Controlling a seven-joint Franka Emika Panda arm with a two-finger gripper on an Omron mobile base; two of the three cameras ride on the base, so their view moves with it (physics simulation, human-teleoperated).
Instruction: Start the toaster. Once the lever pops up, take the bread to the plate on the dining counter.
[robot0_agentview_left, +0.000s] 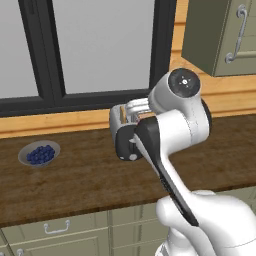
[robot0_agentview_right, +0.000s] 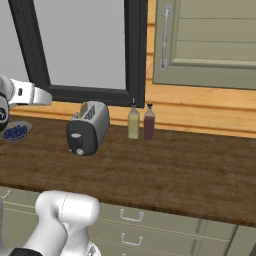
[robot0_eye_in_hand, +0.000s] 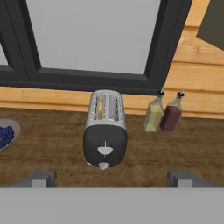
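Note:
The silver toaster (robot0_eye_in_hand: 105, 131) stands on the wooden wall counter (robot0_eye_in_hand: 57, 140) under the window, its black front panel and white knob facing me. A tan slice of bread (robot0_eye_in_hand: 100, 106) sits low in its left slot. My gripper (robot0_eye_in_hand: 113, 178) hovers in front of and above the toaster, apart from it, open wide with nothing between its fingertips (robot0_eye_in_hand: 41, 178). From the right base the toaster (robot0_agentview_right: 87, 128) is in plain sight. From the left base my arm covers much of the toaster (robot0_agentview_left: 125, 120). The plate and the dining counter are out of view.
A grey bowl of blueberries (robot0_agentview_left: 39, 153) sits to the toaster's left. Two bottles, one yellow (robot0_agentview_right: 133, 122) and one dark red (robot0_agentview_right: 149, 122), stand just to its right against the wall. A wall cabinet (robot0_agentview_right: 205, 45) hangs at the upper right.

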